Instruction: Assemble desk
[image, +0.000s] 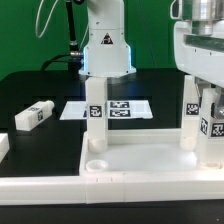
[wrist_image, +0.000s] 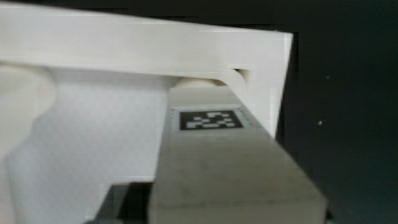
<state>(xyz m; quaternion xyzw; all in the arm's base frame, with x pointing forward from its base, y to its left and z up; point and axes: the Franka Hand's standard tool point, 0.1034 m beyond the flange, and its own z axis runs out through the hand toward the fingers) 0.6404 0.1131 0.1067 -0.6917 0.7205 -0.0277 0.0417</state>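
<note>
Where gripper (image: 208, 88) hangs, leg (image: 212, 130) stands below.

White tabletop (image: 150, 153) and white legs (image: 95, 105) with black-and-white square tags, on a black table (image: 40, 88), green backdrop (image: 152, 30).

There is one tabletop (image: 140, 160). There are four legs (image: 95, 110): three stand upright, the second leg (image: 190, 105) and third leg (image: 213, 130) towards the exterior view's right, and the fourth leg (image: 35, 115) lies flat. One marker board (image: 72, 110), one robot arm (image: 105, 45) and two white bars (image: 35, 188) are partly in view.
</note>
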